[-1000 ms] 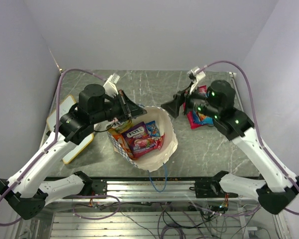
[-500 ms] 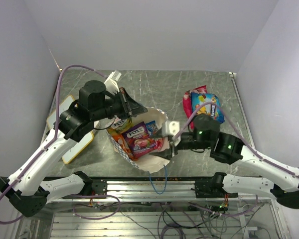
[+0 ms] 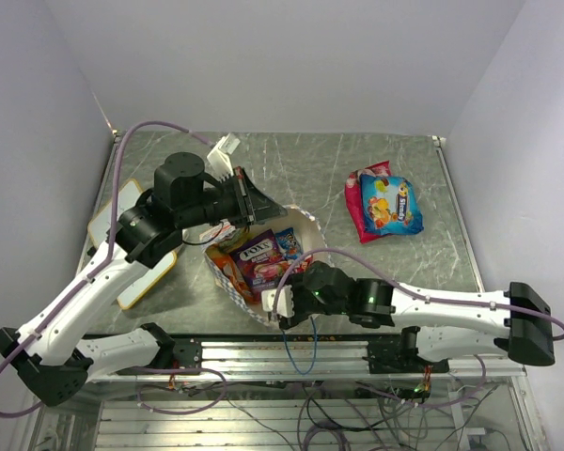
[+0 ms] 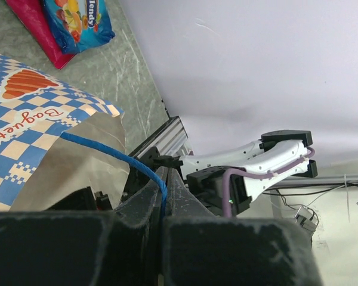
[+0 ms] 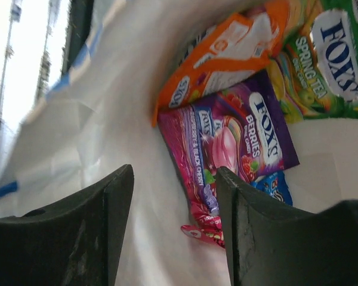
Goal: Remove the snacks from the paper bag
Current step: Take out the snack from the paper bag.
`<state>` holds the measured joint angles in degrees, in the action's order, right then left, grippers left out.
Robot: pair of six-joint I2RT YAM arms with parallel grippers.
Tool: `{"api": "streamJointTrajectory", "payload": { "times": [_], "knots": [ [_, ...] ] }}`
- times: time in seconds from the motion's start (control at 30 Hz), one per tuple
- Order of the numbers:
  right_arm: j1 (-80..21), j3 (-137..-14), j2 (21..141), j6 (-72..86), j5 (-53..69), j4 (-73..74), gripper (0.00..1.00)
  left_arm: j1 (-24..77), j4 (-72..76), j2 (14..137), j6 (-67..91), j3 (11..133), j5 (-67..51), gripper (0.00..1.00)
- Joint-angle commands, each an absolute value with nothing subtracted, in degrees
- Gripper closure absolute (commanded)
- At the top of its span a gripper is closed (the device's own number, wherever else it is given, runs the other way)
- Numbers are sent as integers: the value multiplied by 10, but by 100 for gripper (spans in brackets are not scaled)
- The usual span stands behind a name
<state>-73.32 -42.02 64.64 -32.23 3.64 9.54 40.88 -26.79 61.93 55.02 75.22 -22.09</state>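
The paper bag [image 3: 305, 282] lies mid-table with its mouth open toward the near edge. Inside it are a purple packet [image 3: 256, 252], a small blue one [image 3: 287, 242] and an orange one [image 3: 227, 246]. My left gripper [image 3: 251, 201] is shut on the bag's blue cord handle [image 4: 119, 156] and holds the far rim up. My right gripper [image 5: 174, 173] is open at the bag's near rim [image 3: 284, 295], facing the purple [image 5: 256, 131], pink [image 5: 200, 149], orange [image 5: 227, 53] and green [image 5: 322, 53] packets. It touches none of them. A blue packet [image 3: 390, 205] lies on a red one [image 3: 355, 205] at the far right.
A yellow-edged whiteboard [image 3: 113, 214] lies at the left, partly under my left arm. The bag's second blue cord [image 3: 305, 340] hangs over the table's near edge. The walls stand close on both sides.
My right arm has swung from the far-right packets down to the bag's near rim, leaving the blue packet on the red one. My left gripper has kept its hold on the handle.
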Motion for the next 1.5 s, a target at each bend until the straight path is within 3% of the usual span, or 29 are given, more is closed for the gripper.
{"api": "streamJointTrajectory", "payload": {
  "times": [0.0,0.47,0.87,1.0,1.17,1.47],
  "knots": [
    [-720,-380,658,-385,-24,-7,41,419,-229,619,545,770,-247,93],
    [-621,-404,802,-449,90,-48,39,421,-270,643,504,798,-258,93],
    [-607,-425,893,-439,89,-123,40,421,-288,644,488,806,-243,93],
    [-606,-425,906,-423,76,-146,49,421,-292,641,487,808,-238,93],
    [-606,-430,910,-419,77,-142,84,421,-294,642,491,808,-229,93],
    [-605,-443,854,-406,84,-109,100,421,-285,640,511,791,-193,93]
  ]
}}
